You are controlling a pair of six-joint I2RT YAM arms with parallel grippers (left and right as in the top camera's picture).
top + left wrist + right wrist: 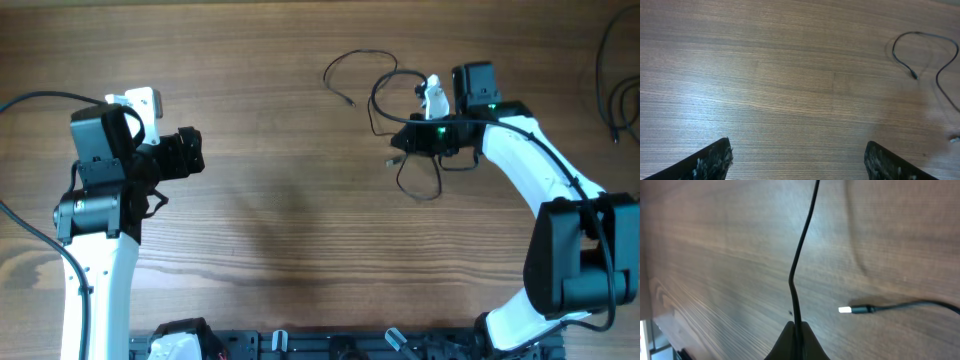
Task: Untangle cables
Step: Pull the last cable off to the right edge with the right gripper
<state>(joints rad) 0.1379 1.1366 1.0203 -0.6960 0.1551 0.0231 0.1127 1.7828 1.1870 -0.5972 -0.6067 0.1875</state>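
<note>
- Black and very thin, the cables (pixel 372 92) lie in loose, overlapping loops on the far right part of the wooden table (pixel 290 210). They are much finer than the arm beside them.
- One free end curls leftward out of the loops and finishes in a small plug (pixel 349 102). The left wrist view shows this end lying flat on the wood at its upper right.
- Right gripper (pixel 398 142): set low over the loops, its fingers (pixel 807 347) pressed together and clamped on one strand (pixel 801 265) of the cables. In the right wrist view the strand runs up and away from the fingertips.
- A second end with a silver-tipped connector (pixel 854 310) rests on the table near that strand, apart from it.
- Left gripper (pixel 192 152): at the left side, well apart from the cables. Its fingers (pixel 715 160) stand wide apart, with only bare wood between them.
</note>
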